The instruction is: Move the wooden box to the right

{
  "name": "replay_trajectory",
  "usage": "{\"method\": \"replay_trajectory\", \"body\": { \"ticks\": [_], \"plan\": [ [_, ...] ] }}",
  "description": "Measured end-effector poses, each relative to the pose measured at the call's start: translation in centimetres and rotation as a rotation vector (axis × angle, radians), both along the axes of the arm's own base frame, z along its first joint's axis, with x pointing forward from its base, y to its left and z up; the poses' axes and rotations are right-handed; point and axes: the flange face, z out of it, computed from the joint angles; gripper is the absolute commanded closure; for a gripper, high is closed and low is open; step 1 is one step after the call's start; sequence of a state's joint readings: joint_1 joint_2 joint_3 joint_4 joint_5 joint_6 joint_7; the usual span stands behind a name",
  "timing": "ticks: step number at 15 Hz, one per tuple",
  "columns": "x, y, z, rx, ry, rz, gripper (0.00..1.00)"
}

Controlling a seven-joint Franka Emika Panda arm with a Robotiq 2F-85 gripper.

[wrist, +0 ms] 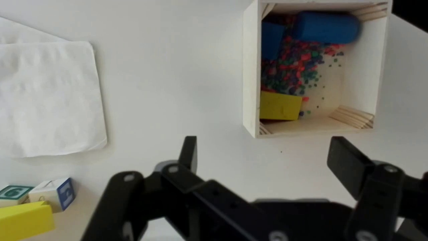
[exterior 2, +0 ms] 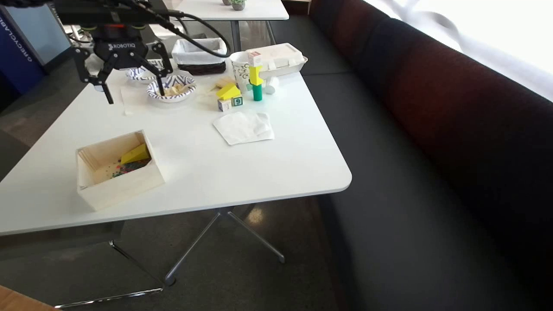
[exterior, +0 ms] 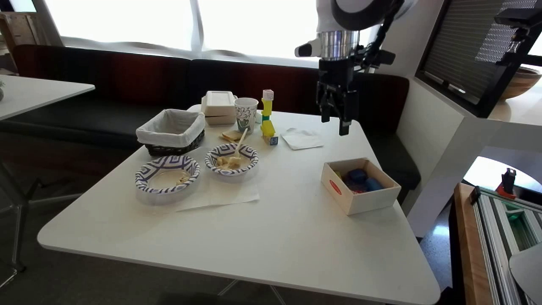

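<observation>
Spread and empty, the fingers should descend astride one wall of the square, open-top pale wooden box below and ahead of them, pinching before any slide.

"ROBOTIQ" on gripper, cut-off "RECYCLABL" on blue panel, 6 or 9 on toy block

The arm is white with a curved black band, a mirror-bright silver collar and thick black cables. The black pincer has angular links, pale ROBOTIQ lettering and dull, round grey screw heads.
</observation>
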State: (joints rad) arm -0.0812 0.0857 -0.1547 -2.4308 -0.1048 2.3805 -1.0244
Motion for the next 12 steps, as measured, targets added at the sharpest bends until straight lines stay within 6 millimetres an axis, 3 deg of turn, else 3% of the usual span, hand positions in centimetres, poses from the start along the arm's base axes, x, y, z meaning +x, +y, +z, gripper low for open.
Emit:
{"method": "replay_trajectory", "body": {
  "ticks": [6, 12],
  "plan": [
    [-1.2, -1.7, -5.9, 0.035, 0.039, 0.102, 0.0],
    [-0.9, -1.8, -6.5, 0.039, 0.048, 0.116, 0.0]
  ]
}}
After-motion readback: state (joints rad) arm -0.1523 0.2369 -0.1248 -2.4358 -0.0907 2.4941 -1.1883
